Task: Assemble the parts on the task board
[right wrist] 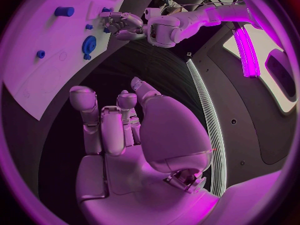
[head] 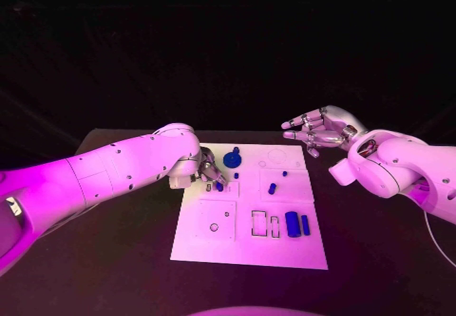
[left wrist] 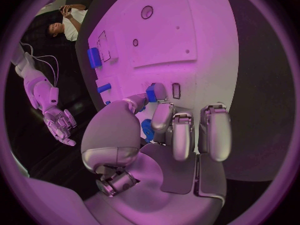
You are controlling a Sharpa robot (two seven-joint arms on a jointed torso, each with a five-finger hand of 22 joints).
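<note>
The white board (head: pixel 249 217) is being seen whole in the head view, lying in the middle of the black table (head: pixel 124 263) with its long axis running away from the robot. The left hand (head: pixel 207 172) is being held over the board's left edge, fingers curled down. In the left wrist view a small blue peg (left wrist: pixel 152 92) is being pinched between the thumb and a fingertip (left wrist: pixel 160 116) just above the board; the peg's long axis cannot be told for certain, since most of it is hidden by the fingers. A dark slot outline (left wrist: pixel 176 90) is being shown just beside that peg, a detail visible from the head too.

The right hand (head: pixel 318 130) is being held in the air beyond the board's far right corner, fingers loosely curled and nothing in them; the right wrist view confirms the bare palm (right wrist: pixel 159 135) over the dark table.

A blue gear (head: pixel 232 158) is lying near the far end of the board, just beyond the left hand. A short blue pin (head: pixel 272 189) is standing upright mid-board. Two blue bars (head: pixel 296 225) are lying side by side near the right edge, both pointing along the board's length, next to rectangular outlines (head: pixel 264 224)
</note>
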